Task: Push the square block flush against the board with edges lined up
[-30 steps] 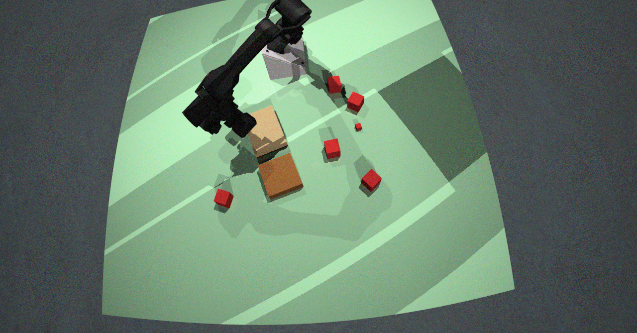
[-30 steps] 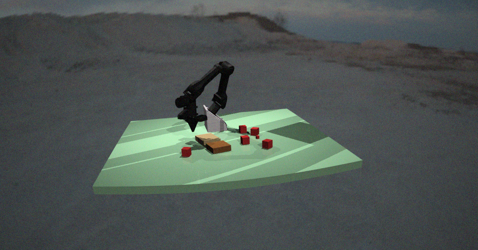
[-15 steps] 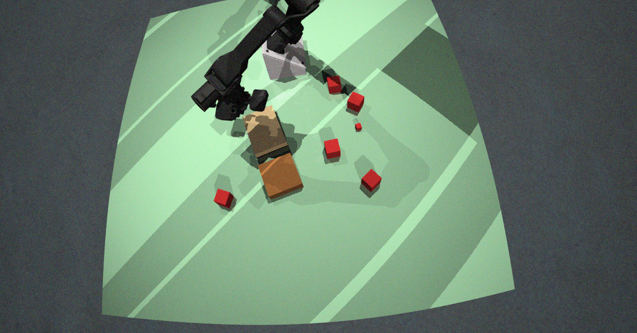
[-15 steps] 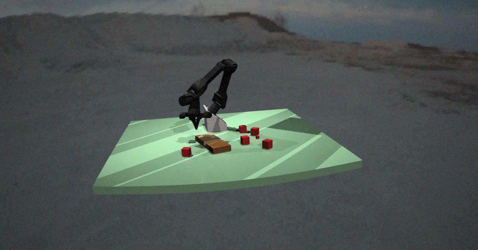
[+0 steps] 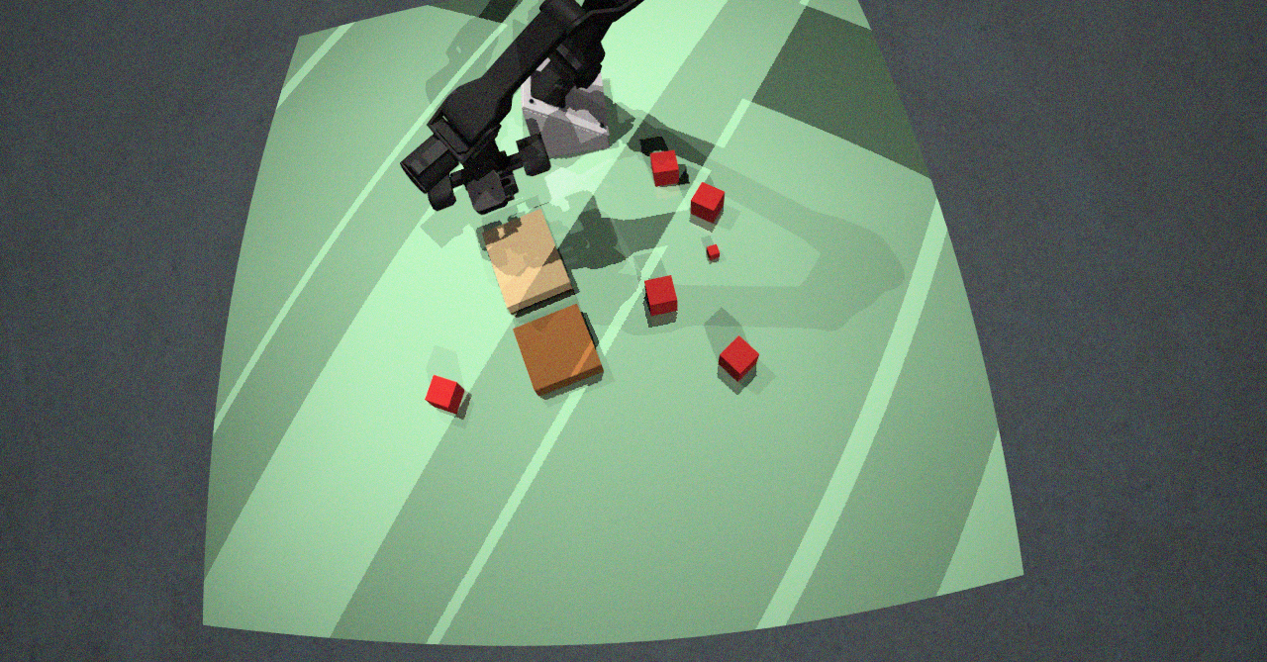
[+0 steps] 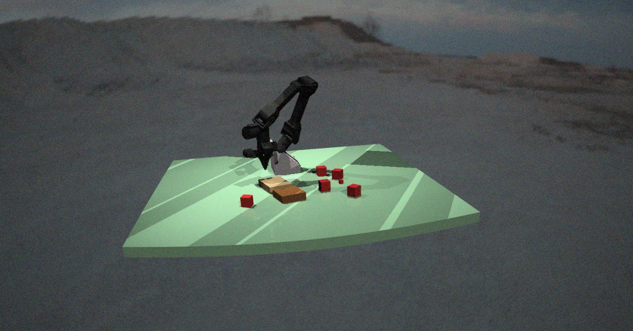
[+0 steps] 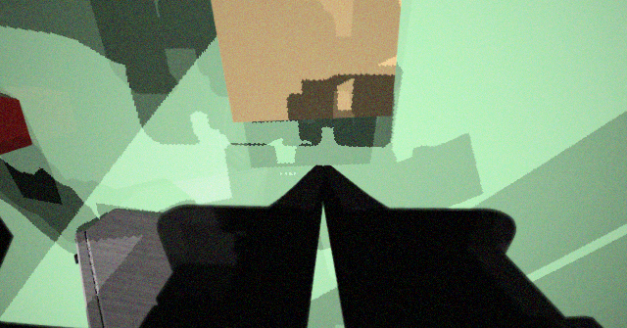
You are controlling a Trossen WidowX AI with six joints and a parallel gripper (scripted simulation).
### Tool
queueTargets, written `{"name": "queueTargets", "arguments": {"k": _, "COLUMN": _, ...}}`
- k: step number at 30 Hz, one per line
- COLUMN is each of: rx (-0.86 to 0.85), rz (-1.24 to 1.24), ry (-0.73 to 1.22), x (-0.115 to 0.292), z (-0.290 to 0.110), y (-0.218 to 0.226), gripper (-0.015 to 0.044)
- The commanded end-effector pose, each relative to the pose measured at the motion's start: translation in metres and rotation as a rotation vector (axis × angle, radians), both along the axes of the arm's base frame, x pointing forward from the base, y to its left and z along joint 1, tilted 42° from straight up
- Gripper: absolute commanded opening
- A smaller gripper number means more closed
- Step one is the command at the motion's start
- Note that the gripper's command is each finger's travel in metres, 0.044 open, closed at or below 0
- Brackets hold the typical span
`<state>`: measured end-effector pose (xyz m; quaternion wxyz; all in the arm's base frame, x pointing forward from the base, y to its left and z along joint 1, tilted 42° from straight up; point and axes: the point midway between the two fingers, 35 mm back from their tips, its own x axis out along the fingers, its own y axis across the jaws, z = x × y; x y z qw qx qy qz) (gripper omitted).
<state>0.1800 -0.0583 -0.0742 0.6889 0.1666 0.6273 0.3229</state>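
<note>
The tan board [image 5: 526, 259] [image 6: 273, 183] [image 7: 294, 39] lies flat on the green table. The orange-brown square block [image 5: 556, 347] [image 6: 288, 192] lies flat beyond the board's end farther from the robot base. A narrow dark gap shows between them in the top view. Their facing sides look about parallel, and their long edges look roughly in line. My gripper [image 5: 486, 210] [image 6: 265, 168] [image 7: 322, 172] is shut and empty. It points down, off the board's end nearer the base, and its tips look raised above the table. In the wrist view the board lies ahead of the tips.
Red cubes [image 5: 660, 296] [image 5: 738, 357] [image 6: 324, 185] [image 6: 354, 190] stand right of the two parts. Two more red cubes [image 5: 664, 167] [image 5: 707, 203] and a tiny one [image 5: 713, 251] are nearer the base [image 5: 566, 131] [image 7: 129, 269]. Another red cube [image 5: 444, 393] [image 6: 246, 201] stands left of the block.
</note>
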Motion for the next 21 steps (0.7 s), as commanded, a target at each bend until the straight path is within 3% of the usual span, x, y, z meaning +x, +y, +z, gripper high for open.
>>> {"name": "queueTargets", "arguments": {"k": 1, "rx": 0.001, "rz": 0.046, "ry": -0.031, "x": -0.008, "z": 0.001, "y": 0.004, "gripper": 0.0}}
{"name": "queueTargets", "arguments": {"k": 4, "rx": 0.001, "rz": 0.046, "ry": -0.031, "x": -0.007, "z": -0.001, "y": 0.006, "gripper": 0.0}}
{"name": "queueTargets", "arguments": {"k": 9, "rx": 0.005, "rz": 0.046, "ry": -0.032, "x": -0.008, "z": -0.039, "y": 0.04, "gripper": 0.0}}
{"name": "queueTargets", "arguments": {"k": 21, "rx": 0.004, "rz": 0.046, "ry": -0.032, "x": -0.002, "z": -0.039, "y": 0.042, "gripper": 0.0}}
